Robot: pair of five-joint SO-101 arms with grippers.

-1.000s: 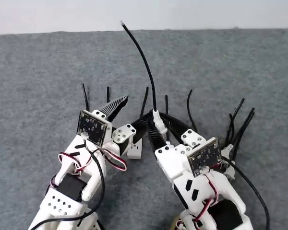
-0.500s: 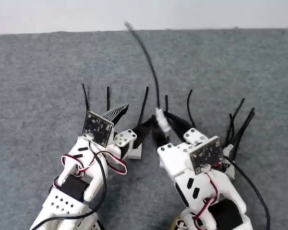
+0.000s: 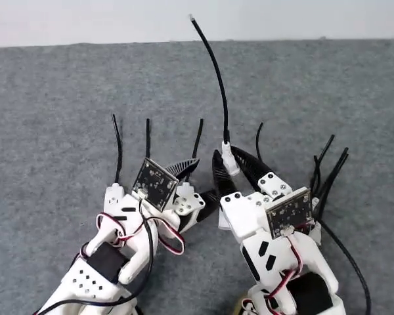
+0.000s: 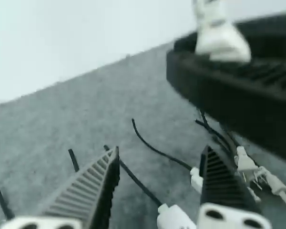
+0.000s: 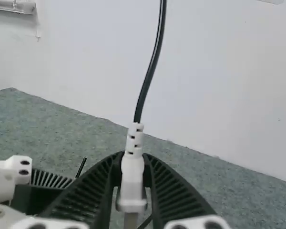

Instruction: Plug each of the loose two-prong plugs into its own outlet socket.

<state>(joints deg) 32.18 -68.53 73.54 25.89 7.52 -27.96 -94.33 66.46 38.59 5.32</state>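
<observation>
My right gripper point(image 3: 226, 157) is shut on a white two-prong plug point(image 3: 230, 161), whose black cable point(image 3: 213, 72) rises steeply toward the far wall. In the right wrist view the plug point(image 5: 131, 176) stands upright between the fingers of that gripper point(image 5: 132, 160). My left gripper point(image 3: 207, 178) is open just left of it and close by. In its own view the left gripper point(image 4: 161, 151) spreads over the carpet, with a white socket point(image 4: 174, 217) and its cable low between the fingers. A white block point(image 3: 223, 220), possibly the socket, peeks out between the arms.
Several black cables point(image 3: 148, 138) stick up from the grey carpet point(image 3: 65, 118) ahead of the left arm. More loose white plugs point(image 4: 250, 164) and cables point(image 3: 328, 164) lie bunched beside the right arm. A white socket sits by the left arm.
The left arm has swung right, bringing its open gripper close to the right one. The right gripper has shifted slightly right with the plug, and the cable's free end has swung right.
</observation>
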